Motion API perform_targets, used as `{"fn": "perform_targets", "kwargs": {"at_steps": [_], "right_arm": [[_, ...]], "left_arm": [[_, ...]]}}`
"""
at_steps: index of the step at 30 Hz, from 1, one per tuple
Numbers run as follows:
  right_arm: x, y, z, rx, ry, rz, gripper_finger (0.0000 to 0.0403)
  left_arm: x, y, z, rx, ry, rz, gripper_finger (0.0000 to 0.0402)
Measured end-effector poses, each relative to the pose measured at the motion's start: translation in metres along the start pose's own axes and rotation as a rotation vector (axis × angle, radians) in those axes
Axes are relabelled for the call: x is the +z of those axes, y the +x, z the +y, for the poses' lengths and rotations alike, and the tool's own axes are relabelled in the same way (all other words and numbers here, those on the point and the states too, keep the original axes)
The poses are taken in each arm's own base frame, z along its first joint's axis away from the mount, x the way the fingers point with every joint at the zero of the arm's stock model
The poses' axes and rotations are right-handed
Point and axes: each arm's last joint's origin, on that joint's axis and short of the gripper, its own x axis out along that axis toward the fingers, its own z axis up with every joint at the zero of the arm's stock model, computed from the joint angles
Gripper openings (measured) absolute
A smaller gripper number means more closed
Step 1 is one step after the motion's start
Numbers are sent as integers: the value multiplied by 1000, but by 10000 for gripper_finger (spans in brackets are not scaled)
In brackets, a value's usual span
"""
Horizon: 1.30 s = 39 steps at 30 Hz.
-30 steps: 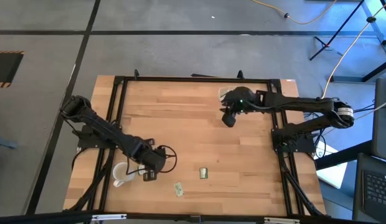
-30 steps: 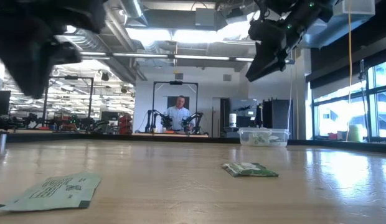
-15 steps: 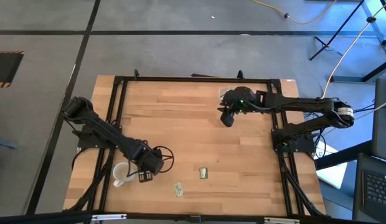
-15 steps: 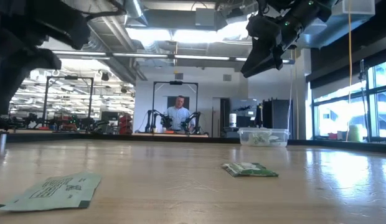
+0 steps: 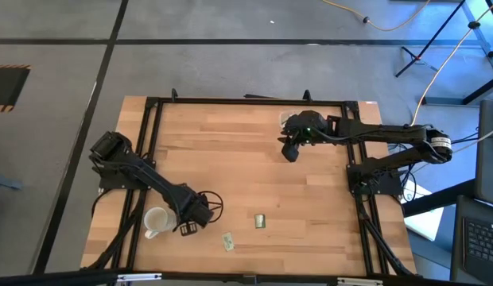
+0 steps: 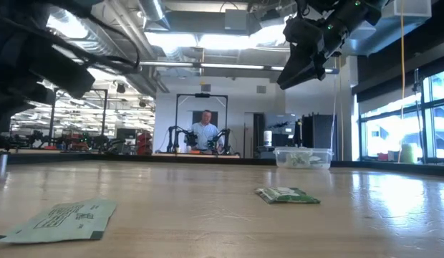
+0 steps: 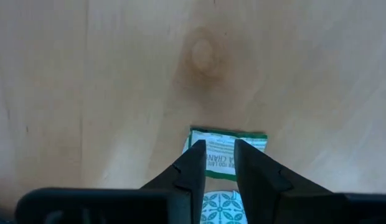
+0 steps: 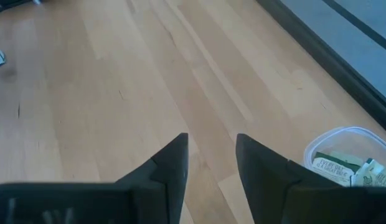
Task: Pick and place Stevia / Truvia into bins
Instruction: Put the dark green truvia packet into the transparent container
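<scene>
A pale green and white Stevia sachet [image 7: 229, 138] lies flat on the wood, right under my left gripper [image 7: 219, 149]. That gripper [image 5: 188, 229] points straight down beside the white mug [image 5: 155, 221], its fingers open a narrow gap over the sachet. Two more sachets [image 5: 261, 220] [image 5: 228, 241] lie flat near the front edge. The clear bin [image 8: 342, 146] holds several sachets at the far right, partly under my right arm. My right gripper [image 5: 290, 152] hangs open above the table next to it, with nothing between its fingers. My left gripper comes at the sachet from above, its two fingertips [image 7: 196, 152] over the sachet's middle, which shows in the gap between them. The sachet lies flat on the table. Whether the fingertips touch it, I cannot tell.
The mug stands close on the left gripper's left side. Black frame rails [image 5: 151, 143] run along the table's edges. Bare wood [image 5: 230, 167] lies between the two arms. In the low view a person [image 6: 205, 129] sits far behind the table.
My left gripper has sunk toward the table beside the mug, shifted a little toward the near edge, and its wrist has rolled. My right arm has kept still. The sachets and the mug lie where they were.
</scene>
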Motion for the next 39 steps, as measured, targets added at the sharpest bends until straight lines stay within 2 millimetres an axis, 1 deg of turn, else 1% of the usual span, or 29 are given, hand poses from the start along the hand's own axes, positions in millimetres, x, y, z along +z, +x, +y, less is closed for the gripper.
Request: {"fn": "perform_targets", "kwargs": {"at_steps": [11,18,29,33,39], "right_arm": [[0,0,0,0,4,1,138],[0,0,0,0,4,1,138],[0,0,0,0,4,1,138],[0,0,0,0,3,1,138],[0,0,0,0,2,2,138]], "left_arm": [[1,4,-1,3,-9,4,77],[-4,22,3,-80,-59,50,75],[-5,26,6,-73,-39,55,73],[-5,26,6,-73,-37,54,57],[-5,27,6,-77,-36,53,18]]}}
